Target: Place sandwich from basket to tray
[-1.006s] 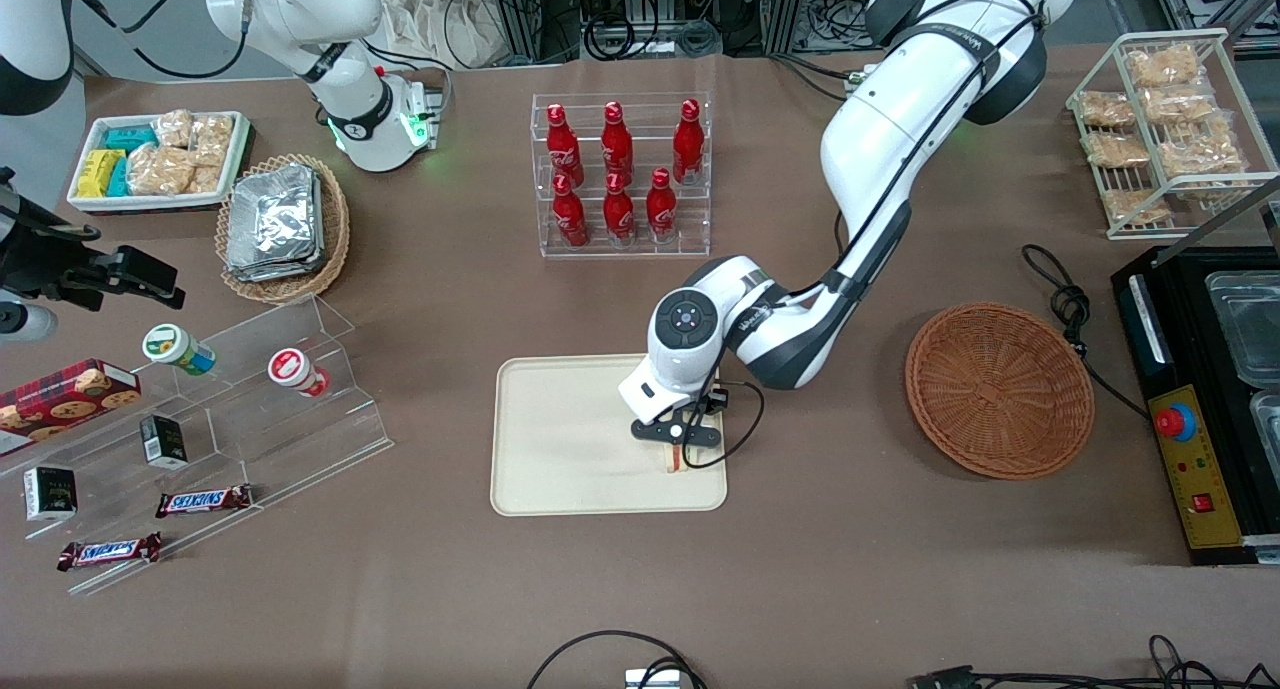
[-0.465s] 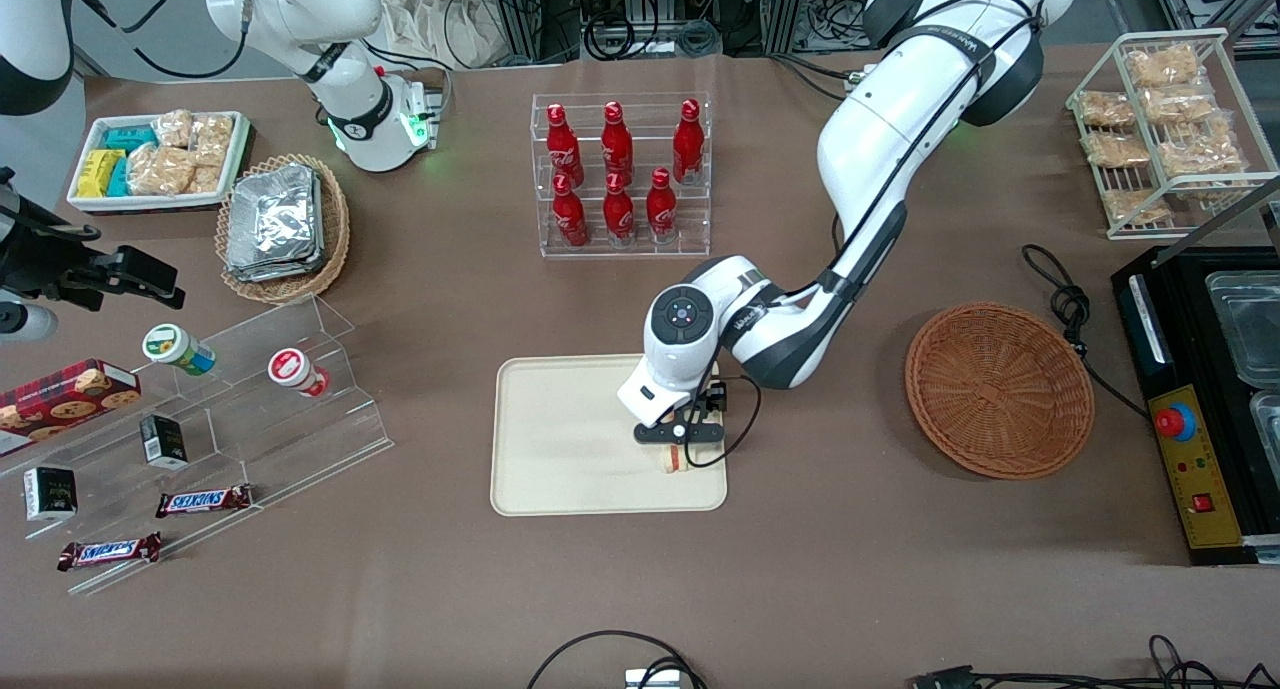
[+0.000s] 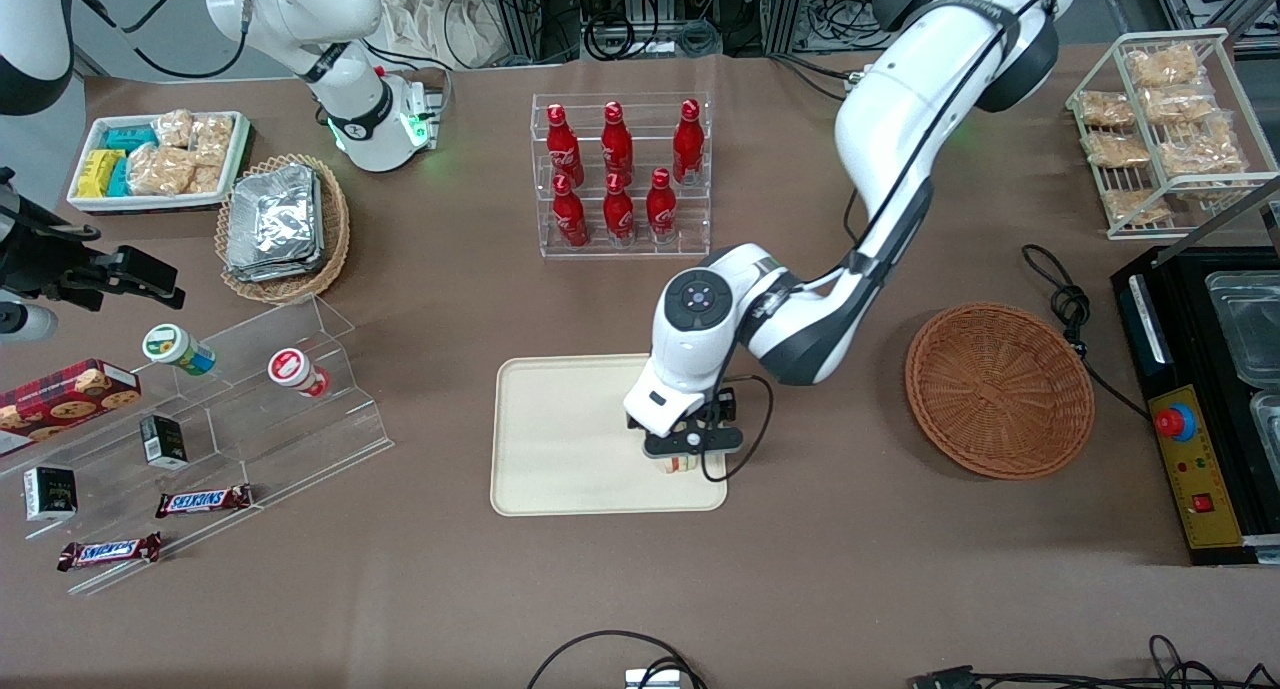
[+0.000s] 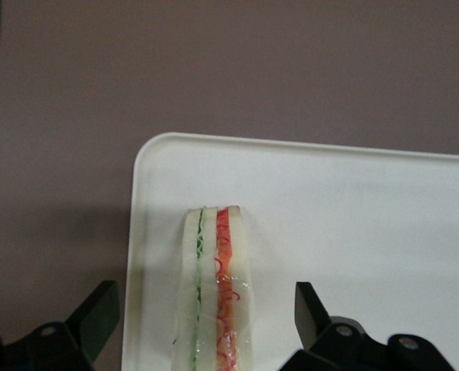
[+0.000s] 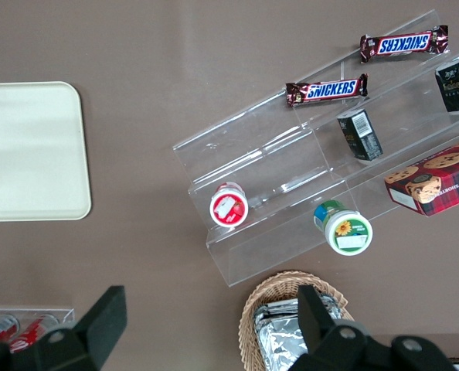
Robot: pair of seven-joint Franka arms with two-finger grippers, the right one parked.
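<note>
The sandwich (image 3: 683, 463) (image 4: 218, 301) stands on edge on the cream tray (image 3: 560, 439) (image 4: 353, 216), beside the middle of the tray's edge toward the working arm's end. Its green and orange-red filling lines face up at the wrist camera. My left gripper (image 3: 687, 447) (image 4: 205, 317) hovers directly over the sandwich and is open. Its black fingertips (image 4: 98, 313) stand well apart on either side of the bread, touching nothing. The reddish-brown basket (image 3: 998, 389) lies toward the working arm's end of the table with nothing in it.
A clear rack of red bottles (image 3: 620, 174) stands farther from the front camera than the tray. Toward the parked arm's end are clear acrylic steps (image 3: 250, 409) with snacks and a foil-packet basket (image 3: 282, 227). A black unit (image 3: 1200, 399) edges the working arm's end.
The left hand has risen slightly and shifted a little. The sandwich stays put by the tray's edge, partly covered by the hand.
</note>
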